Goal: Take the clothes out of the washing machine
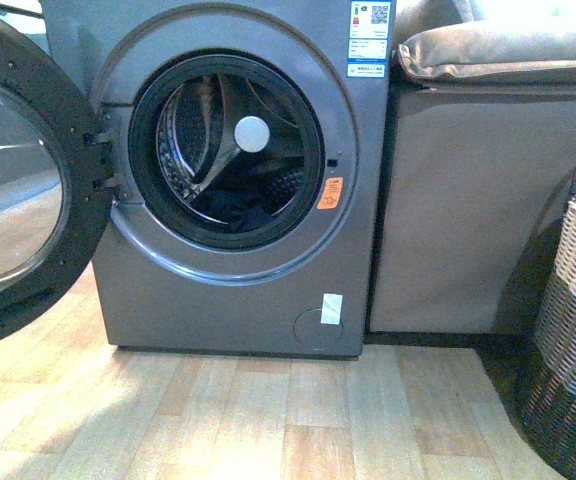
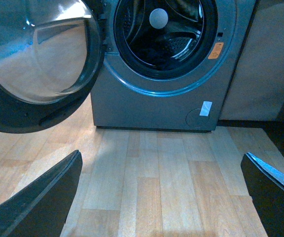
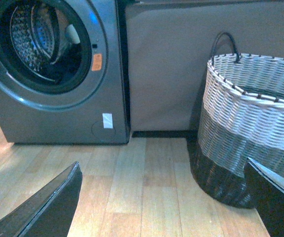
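The dark grey washing machine [image 1: 238, 290] stands ahead with its round door [image 1: 18, 180] swung open to the left. A small dark navy bundle of clothes [image 1: 236, 212] lies at the bottom of the perforated steel drum; it shows dimly in the left wrist view [image 2: 154, 57]. The machine also shows in the right wrist view [image 3: 53, 108]. My left gripper [image 2: 161, 197] is open and empty, above the wooden floor in front of the machine. My right gripper [image 3: 164, 197] is open and empty, above the floor between the machine and the basket. Neither arm shows in the front view.
A grey-and-white woven basket [image 3: 250, 113] with a dark handle stands on the floor at the right, also in the front view [image 1: 573, 330]. A dark grey cabinet [image 1: 458, 210] stands beside the machine with a grey cushion [image 1: 498, 45] on top. The floor is light wood planks.
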### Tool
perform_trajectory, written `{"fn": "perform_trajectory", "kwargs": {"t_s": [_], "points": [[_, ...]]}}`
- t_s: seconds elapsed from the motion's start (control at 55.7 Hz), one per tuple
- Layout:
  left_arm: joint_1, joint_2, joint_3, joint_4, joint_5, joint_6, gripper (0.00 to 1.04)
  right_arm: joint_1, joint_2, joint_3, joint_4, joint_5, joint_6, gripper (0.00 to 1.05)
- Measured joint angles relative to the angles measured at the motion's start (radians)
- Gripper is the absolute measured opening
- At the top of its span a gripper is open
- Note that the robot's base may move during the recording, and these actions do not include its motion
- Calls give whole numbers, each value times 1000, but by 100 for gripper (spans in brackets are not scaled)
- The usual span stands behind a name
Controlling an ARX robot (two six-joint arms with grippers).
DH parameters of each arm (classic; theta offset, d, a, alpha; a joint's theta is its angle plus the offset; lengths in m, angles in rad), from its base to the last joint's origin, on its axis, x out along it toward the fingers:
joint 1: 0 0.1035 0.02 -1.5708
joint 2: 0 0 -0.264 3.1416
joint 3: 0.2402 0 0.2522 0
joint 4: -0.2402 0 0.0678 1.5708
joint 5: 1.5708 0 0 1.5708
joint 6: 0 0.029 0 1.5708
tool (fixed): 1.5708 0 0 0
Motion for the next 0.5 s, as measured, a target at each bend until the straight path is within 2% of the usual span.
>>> {"fn": "perform_trajectory", "kwargs": {"t_s": [0.502], "points": [[0,-2,0,0,0,0,98,0,0,0,1,1,0,97]]}}
